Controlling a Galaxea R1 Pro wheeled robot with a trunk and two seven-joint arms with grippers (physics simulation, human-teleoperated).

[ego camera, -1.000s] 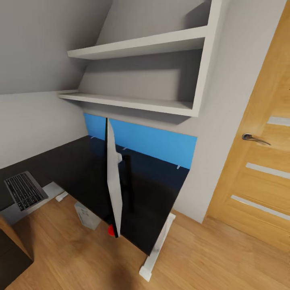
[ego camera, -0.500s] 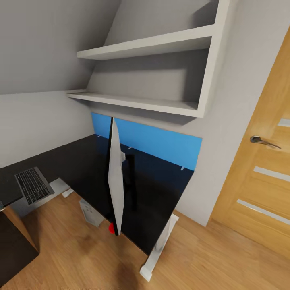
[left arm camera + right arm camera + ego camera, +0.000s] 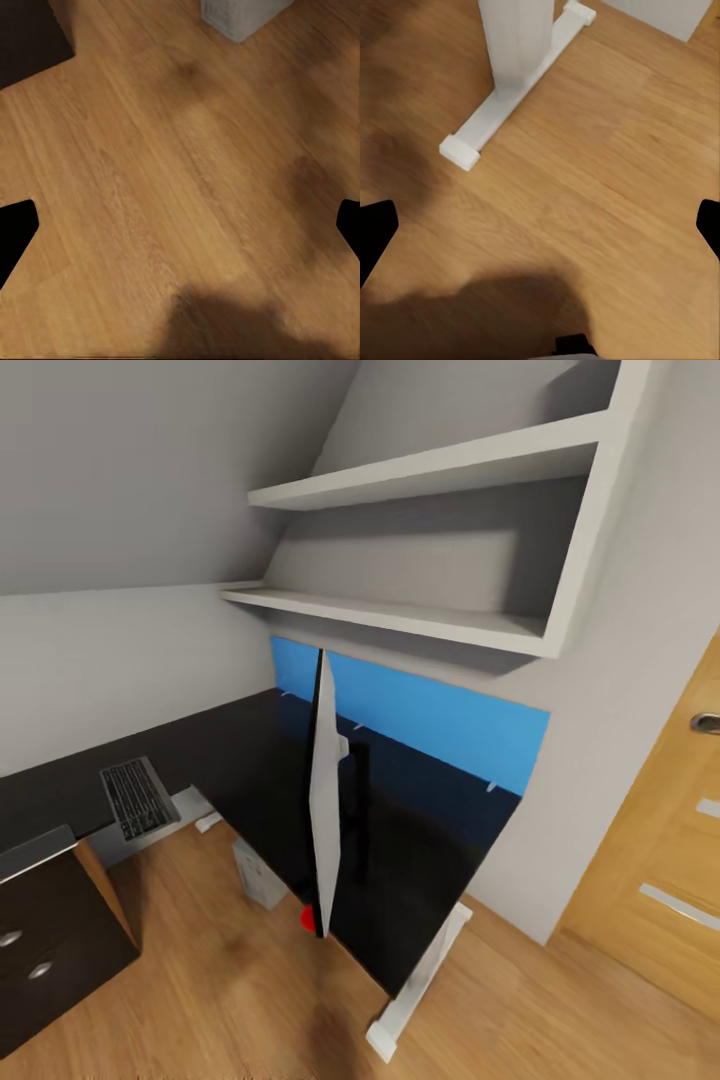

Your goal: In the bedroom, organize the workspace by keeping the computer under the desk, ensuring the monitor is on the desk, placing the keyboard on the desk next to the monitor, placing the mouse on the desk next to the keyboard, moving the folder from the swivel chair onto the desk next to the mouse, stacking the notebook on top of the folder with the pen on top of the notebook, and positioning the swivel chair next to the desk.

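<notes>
- Head view, attic bedroom: the L-shaped desk [image 3: 240, 760], glossy black on top, fills the centre of the frame, with its blue back panel [image 3: 440, 722] running along the wall at about 2 o'clock from the middle.
- The monitor [image 3: 323, 800] stands upright on the desk, seen nearly edge-on: white back facing 3 o'clock, black front facing 9 o'clock, a small red dot at its lower corner near the desk's front edge, slim black stand just behind it.
- The keyboard [image 3: 138, 798], dark keys on a silver base, lies at 9 o'clock from the monitor; whether it rests on the desktop or just beyond its edge cannot be told.
- The computer [image 3: 257, 872], a pale grey tower, stands on the wooden floor [image 3: 230, 990] under the desk edge, at 8 o'clock from the monitor's base.
- The black drawer unit [image 3: 50, 930] occupies the frame's 8 o'clock corner.
- The white pedestal leg [image 3: 420, 985] meets the floor at 5 o'clock; the right wrist view catches the same leg [image 3: 514, 45] and its long flat foot on the boards.
- Two pale wall shelves [image 3: 400, 615] hang above the desk at 12 to 1 o'clock; an oak door [image 3: 670, 860] with a metal handle closes the frame at 3 o'clock.
- Left gripper [image 3: 180, 232]: dark fingertips sit at opposite edges of the wrist view, spread wide apart over bare floor, holding nothing.
- Right gripper [image 3: 540, 232]: fingertips likewise far apart, empty above the floorboards beside the pedestal foot.
</notes>
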